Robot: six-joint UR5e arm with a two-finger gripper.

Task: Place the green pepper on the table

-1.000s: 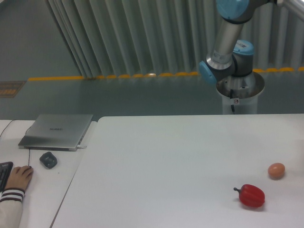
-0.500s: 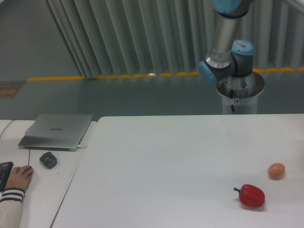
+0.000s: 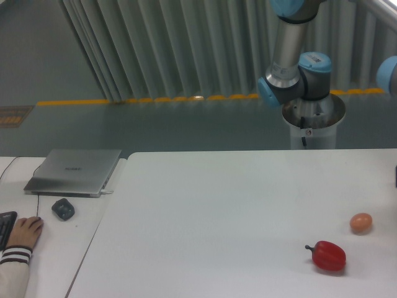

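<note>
The green pepper is out of view. The large white table [image 3: 217, 211] fills the lower middle and right of the camera view. Only the arm's base and lower links [image 3: 291, 81] show behind the table's far edge, with a blue joint [image 3: 388, 74] at the right border. The gripper itself is outside the picture.
A red pepper [image 3: 327, 256] lies near the table's front right, with a small tan egg [image 3: 361, 223] just behind it. To the left stands a smaller desk with a closed laptop [image 3: 74, 171], a mouse [image 3: 62, 208] and a person's hand [image 3: 23, 233].
The arm's upper link has swung a little leftward and a blue joint has come into sight at the right border. The red pepper and the egg have not moved.
</note>
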